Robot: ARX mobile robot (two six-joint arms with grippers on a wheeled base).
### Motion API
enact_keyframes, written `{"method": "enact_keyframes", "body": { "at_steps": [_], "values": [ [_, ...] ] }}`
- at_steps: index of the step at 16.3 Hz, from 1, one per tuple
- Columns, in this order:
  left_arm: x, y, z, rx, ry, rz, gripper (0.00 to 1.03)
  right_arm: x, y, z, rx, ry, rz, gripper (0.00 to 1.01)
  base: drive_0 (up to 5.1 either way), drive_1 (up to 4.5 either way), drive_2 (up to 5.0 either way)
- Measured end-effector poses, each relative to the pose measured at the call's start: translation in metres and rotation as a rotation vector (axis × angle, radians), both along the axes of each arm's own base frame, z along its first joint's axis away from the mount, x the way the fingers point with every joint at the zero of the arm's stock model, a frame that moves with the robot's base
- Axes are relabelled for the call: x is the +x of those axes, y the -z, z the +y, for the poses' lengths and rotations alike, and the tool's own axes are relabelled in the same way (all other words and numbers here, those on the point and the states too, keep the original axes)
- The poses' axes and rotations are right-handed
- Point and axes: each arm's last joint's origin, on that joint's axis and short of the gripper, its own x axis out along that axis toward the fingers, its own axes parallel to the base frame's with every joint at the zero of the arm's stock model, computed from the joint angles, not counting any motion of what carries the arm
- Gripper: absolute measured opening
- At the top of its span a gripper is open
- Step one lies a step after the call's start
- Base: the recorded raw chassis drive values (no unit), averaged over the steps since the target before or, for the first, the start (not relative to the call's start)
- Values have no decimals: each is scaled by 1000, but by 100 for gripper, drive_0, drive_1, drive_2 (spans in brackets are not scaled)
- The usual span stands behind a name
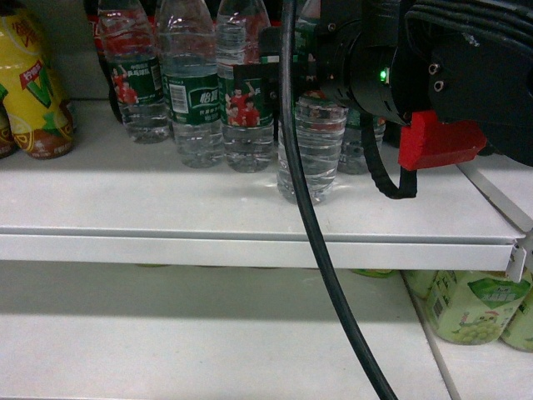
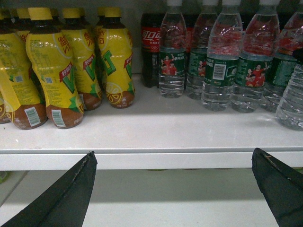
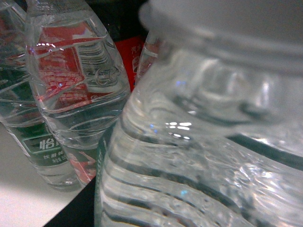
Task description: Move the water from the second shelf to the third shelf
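White metal shelving, two levels visible in the head view: upper shelf (image 1: 166,208) stocked, lower shelf (image 1: 208,333) below it with pale green drink bottles (image 1: 475,308) at its right end

Upper shelf, left section: yellow-labelled tea bottles (image 2: 57,71) with yellow caps, grouped. Behind the water, dark cola bottle (image 2: 150,47) with red label

Upper shelf, centre to right: row of clear ribbed water bottles (image 1: 193,92) with green wrap labels showing figures in red shirts, standing upright, close together

Water (image 1: 312,146): one bottle of the same kind, upright, set forward of the row near the shelf's front edge; its upper half is hidden behind the right arm in the head view. In the right wrist view its cap and ribbed shoulder fill the picture at very close range

Right claw: at this bottle's upper part; only part of one dark finger visible, so whether it is apart or clamped cannot be told

Left claw (image 2: 175,189): fingers wide apart, empty, below the upper shelf's front edge, facing the shelves

Black cable (image 1: 321,250) hangs down across the head view
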Motion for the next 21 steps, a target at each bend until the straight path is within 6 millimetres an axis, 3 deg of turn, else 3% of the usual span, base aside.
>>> {"method": "enact_keyframes", "body": {
  "at_steps": [1, 3, 7, 12, 17, 19, 21],
  "values": [
    [0, 0, 0, 0, 0, 0, 98, -2, 0, 1, 1, -3, 3, 56, 0, 0, 0],
    [0, 0, 0, 0, 0, 0, 98, -13, -4, -2, 1, -10, 18, 46, 0, 0, 0],
    [0, 0, 0, 0, 0, 0, 98, -58, -12, -27, 25, -53, 74, 44, 0, 0, 0],
    [0, 0, 0, 0, 0, 0, 98, -121, -40, -94, 50, -2, 27, 44, 0, 0, 0],
    [0, 0, 0, 0, 0, 0, 98, -179, -51, -162, 86, 112, 36, 44, 0, 0, 0],
    [0, 0, 0, 0, 0, 0, 98, -202, -66, -182, 70, 152, -22, 44, 0, 0, 0],
    [0, 0, 0, 0, 0, 0, 98, -211, -69, -192, 84, 160, -16, 44, 0, 0, 0]
  ]
}}
